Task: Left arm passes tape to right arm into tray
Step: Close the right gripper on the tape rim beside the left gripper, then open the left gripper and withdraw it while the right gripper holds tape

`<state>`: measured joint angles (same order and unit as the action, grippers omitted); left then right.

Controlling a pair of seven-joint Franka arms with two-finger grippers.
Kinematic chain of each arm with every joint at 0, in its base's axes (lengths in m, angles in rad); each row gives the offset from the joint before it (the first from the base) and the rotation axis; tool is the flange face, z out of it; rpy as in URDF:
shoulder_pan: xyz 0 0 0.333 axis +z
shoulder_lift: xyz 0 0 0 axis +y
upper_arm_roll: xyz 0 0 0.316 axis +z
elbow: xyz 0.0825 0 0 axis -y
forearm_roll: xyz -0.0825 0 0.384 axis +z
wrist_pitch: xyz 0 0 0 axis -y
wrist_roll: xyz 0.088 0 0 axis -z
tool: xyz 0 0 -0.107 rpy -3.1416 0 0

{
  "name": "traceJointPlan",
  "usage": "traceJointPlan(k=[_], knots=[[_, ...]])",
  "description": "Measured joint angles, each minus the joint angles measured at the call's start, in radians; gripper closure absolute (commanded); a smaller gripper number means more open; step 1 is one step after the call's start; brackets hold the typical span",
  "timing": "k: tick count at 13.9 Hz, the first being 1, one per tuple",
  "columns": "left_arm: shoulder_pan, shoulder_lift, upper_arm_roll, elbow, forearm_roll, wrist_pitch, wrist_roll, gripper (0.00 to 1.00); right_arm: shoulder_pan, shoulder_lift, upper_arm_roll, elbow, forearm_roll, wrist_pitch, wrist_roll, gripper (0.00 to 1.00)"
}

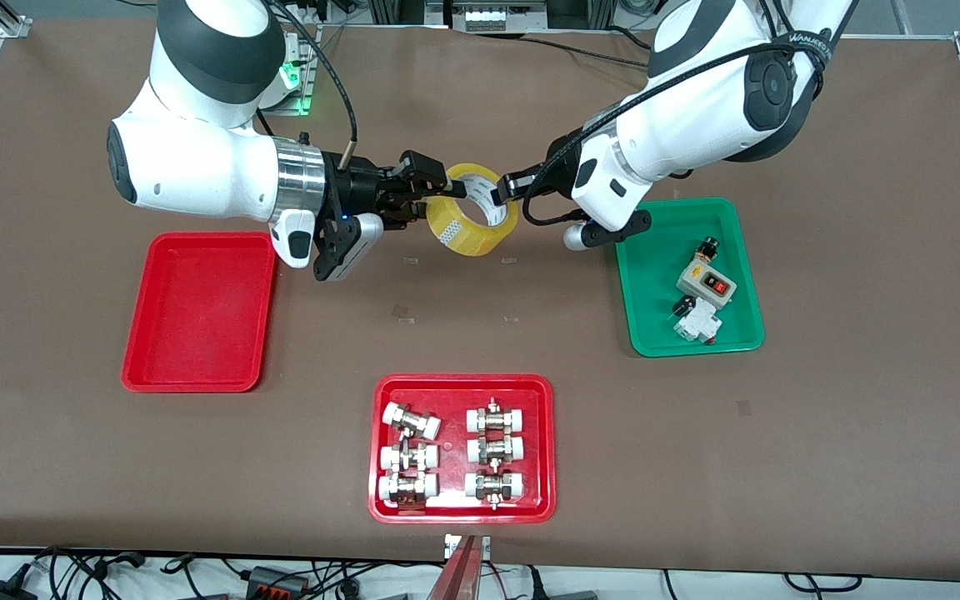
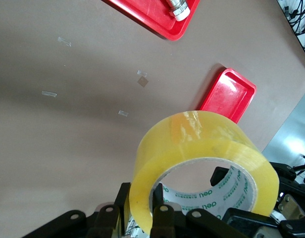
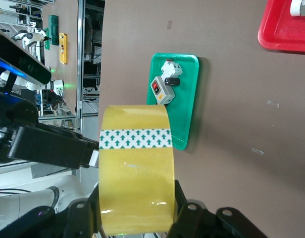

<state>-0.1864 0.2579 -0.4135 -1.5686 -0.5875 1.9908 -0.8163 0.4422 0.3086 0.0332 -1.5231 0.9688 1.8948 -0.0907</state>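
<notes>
The yellow tape [image 1: 470, 225] hangs in the air over the middle of the table, between both hands. My left gripper [image 1: 498, 198] is shut on the roll's wall, one finger inside the pale core and one outside, as the left wrist view [image 2: 140, 191] shows on the tape [image 2: 202, 139]. My right gripper [image 1: 426, 190] spans the roll's width, its fingers against both flat faces of the tape [image 3: 135, 173] in the right wrist view [image 3: 136, 196]. The plain red tray [image 1: 197, 317] lies empty at the right arm's end and also shows in the left wrist view [image 2: 227, 94].
A green tray [image 1: 655, 283] with a switch box [image 1: 707, 283] and small electrical parts lies under the left arm. A red tray [image 1: 463, 381] with several white-capped metal fittings sits nearest the front camera. Cables run along the table's edges.
</notes>
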Motion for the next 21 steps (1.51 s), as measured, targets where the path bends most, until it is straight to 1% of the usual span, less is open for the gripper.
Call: traceJointPlan(k=[1, 2, 3, 6, 8, 9, 12, 15, 18, 21], knots=[[0.000, 0.000, 0.000, 0.000, 0.000, 0.000, 0.000, 0.69, 0.000, 0.000, 0.000, 0.000, 0.000, 0.000, 0.000, 0.67], [0.000, 0.000, 0.000, 0.000, 0.000, 0.000, 0.000, 0.04, 0.000, 0.000, 0.000, 0.000, 0.000, 0.000, 0.000, 0.67], [0.000, 0.000, 0.000, 0.002, 0.000, 0.000, 0.000, 0.00, 0.000, 0.001, 0.000, 0.000, -0.003, 0.000, -0.001, 0.67], [0.001, -0.001, 0.000, 0.016, 0.000, -0.002, 0.000, 0.00, 0.000, 0.014, -0.003, 0.000, -0.003, 0.000, -0.007, 0.67], [0.009, -0.005, 0.006, 0.020, 0.000, -0.040, -0.001, 0.00, 0.000, 0.017, -0.003, 0.000, -0.003, 0.000, -0.008, 0.67], [0.026, -0.010, 0.009, 0.023, 0.019, -0.076, 0.000, 0.00, 0.000, 0.018, -0.004, 0.000, -0.004, 0.000, -0.008, 0.67], [0.110, -0.049, 0.012, 0.027, 0.220, -0.207, 0.000, 0.00, -0.001, 0.033, -0.010, -0.001, -0.004, 0.001, -0.008, 0.67], [0.173, -0.070, 0.016, 0.027, 0.383, -0.280, 0.001, 0.00, -0.017, 0.070, -0.024, -0.002, -0.005, 0.004, -0.008, 0.67], [0.227, -0.071, 0.019, 0.028, 0.447, -0.290, 0.029, 0.00, -0.069, 0.109, -0.029, -0.003, -0.008, 0.004, -0.010, 0.67], [0.311, -0.085, 0.021, 0.028, 0.480, -0.350, 0.184, 0.00, -0.129, 0.145, -0.034, -0.004, -0.011, 0.004, -0.010, 0.67]])
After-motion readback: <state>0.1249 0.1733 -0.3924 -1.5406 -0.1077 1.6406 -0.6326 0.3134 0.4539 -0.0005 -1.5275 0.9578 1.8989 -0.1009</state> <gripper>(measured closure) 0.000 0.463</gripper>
